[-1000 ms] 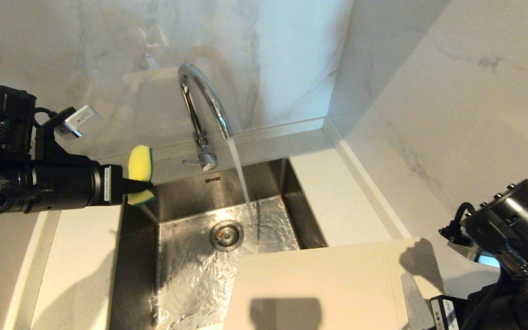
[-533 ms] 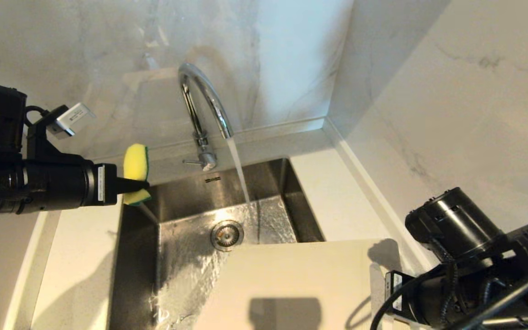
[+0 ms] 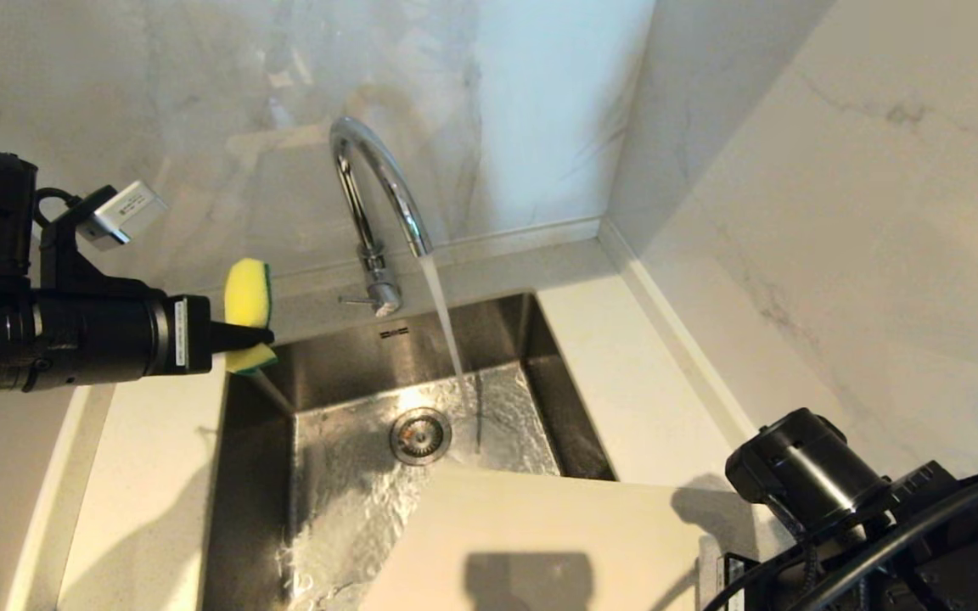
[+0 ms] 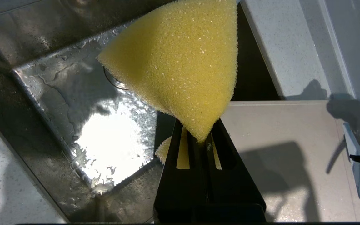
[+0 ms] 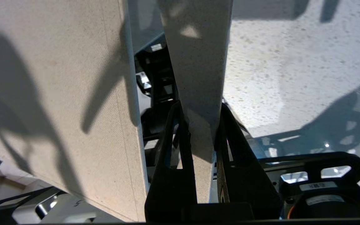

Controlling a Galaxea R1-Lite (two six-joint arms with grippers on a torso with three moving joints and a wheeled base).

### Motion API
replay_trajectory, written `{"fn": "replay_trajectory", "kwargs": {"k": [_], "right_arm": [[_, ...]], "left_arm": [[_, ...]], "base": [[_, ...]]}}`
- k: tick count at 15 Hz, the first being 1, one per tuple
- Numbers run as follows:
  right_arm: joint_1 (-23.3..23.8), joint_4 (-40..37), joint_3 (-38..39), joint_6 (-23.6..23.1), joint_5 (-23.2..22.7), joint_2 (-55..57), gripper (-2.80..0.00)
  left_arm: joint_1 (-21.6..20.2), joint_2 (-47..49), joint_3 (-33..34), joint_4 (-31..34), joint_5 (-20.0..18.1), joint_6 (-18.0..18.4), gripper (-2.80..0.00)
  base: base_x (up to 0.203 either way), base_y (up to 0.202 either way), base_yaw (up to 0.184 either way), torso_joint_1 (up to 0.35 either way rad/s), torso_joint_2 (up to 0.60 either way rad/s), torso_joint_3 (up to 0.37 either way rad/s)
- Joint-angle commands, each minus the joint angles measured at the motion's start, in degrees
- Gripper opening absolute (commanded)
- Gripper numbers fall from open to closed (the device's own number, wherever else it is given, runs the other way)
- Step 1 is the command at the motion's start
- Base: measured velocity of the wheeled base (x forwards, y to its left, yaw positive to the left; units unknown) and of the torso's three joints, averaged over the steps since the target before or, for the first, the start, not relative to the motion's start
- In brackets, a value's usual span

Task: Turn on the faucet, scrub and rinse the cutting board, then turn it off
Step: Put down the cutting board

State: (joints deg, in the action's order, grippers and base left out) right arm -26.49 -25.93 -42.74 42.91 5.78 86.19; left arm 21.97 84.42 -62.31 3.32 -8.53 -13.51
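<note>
The left claw is pinching a yellow sponge, its two black fingers pressed tight across it so the rest of the sponge fans out above and below them. In the head view this claw hangs level above the rear left corner of the steel sink, with the sponge standing upright across its fingers. The faucet stands a little beyond and to the right of that claw, apart from it, and a stream of water runs from its spout down to the wet sink floor beside the drain. The faucet's small lever sticks out toward the left claw without touching it. The right claw is clamped on the cutting board, gripping the narrow strip between the board's slot handle and its edge, one finger in the slot and the other outside the edge. From the head camera the cutting board stretches away from the right arm toward the left, lying over the near right part of the sink, its far edge close to the drain and short of the falling water. The pale speckled surface lies under and beside the right claw, and a marble wall rises behind it.
</note>
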Motion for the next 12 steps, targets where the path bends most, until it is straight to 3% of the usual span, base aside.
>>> {"fn": "replay_trajectory", "kwargs": {"k": [1,3,12], "right_arm": [[2.01,2.68,2.11,-0.5,0.09,0.99,-2.8],[2.87,9.75,3.52,-1.26,0.34,3.3,-2.8],[3.21,15.87,3.72,-1.25,0.29,9.4,-2.8]], "left_arm": [[0.01,-0.12,0.35,-0.07,-0.03,-0.12,-2.8],[0.01,-0.17,0.48,-0.07,-0.03,-0.12,-2.8],[0.01,-2.24,2.73,0.11,0.0,-1.34,-2.8]], "base": [[0.0,0.0,0.0,0.0,0.0,0.0],[0.0,0.0,0.0,0.0,0.0,0.0],[0.0,0.0,0.0,0.0,0.0,0.0]]}}
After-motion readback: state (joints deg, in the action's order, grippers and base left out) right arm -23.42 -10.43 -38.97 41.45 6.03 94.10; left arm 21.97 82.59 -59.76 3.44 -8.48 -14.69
